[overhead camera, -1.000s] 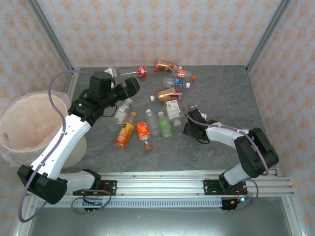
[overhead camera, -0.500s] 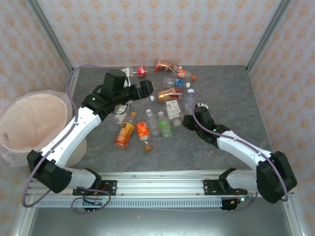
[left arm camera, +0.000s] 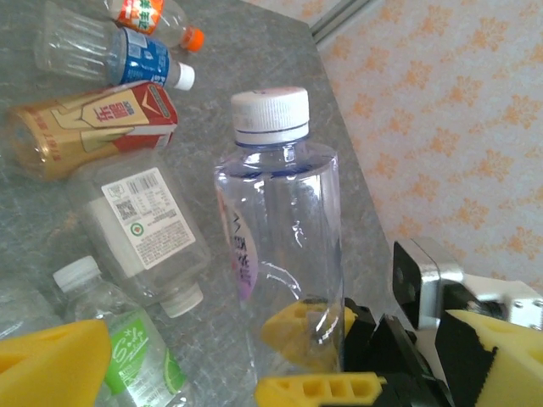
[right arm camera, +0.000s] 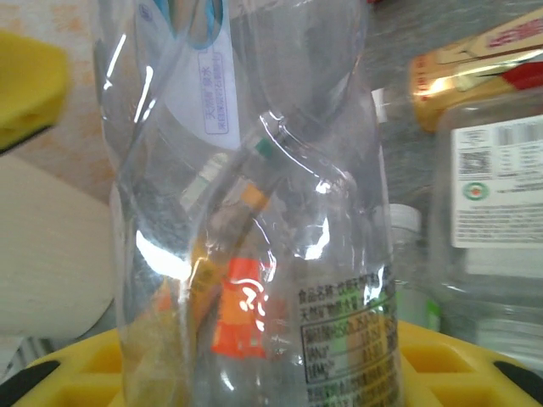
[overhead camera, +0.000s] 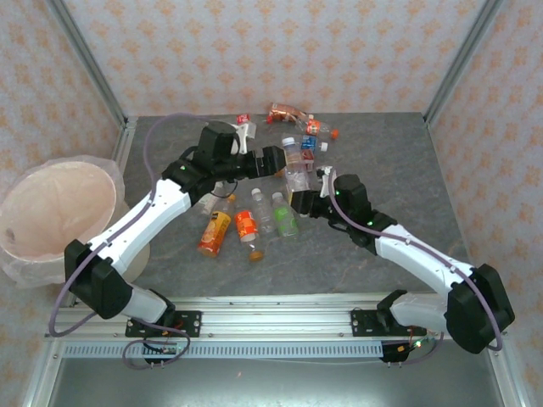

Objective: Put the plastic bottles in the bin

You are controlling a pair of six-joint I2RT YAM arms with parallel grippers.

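Observation:
My right gripper is shut on a clear bottle with a white cap, holding it upright by its base above the table. My left gripper is open, level with that bottle and just left of it, one yellow pad on each side of the wrist view. Several more plastic bottles lie on the table: orange, red-labelled, green-labelled. The pink-beige bin stands off the table's left edge.
At the back lie a gold-and-red labelled bottle, a blue-labelled bottle, an orange-capped one and a crushed orange one. A square clear bottle lies under the held one. Metal frame posts flank the table.
The right arm has lifted the clear bottle and carried it left toward the table's middle. The left arm has swung right, away from the bin, to meet it.

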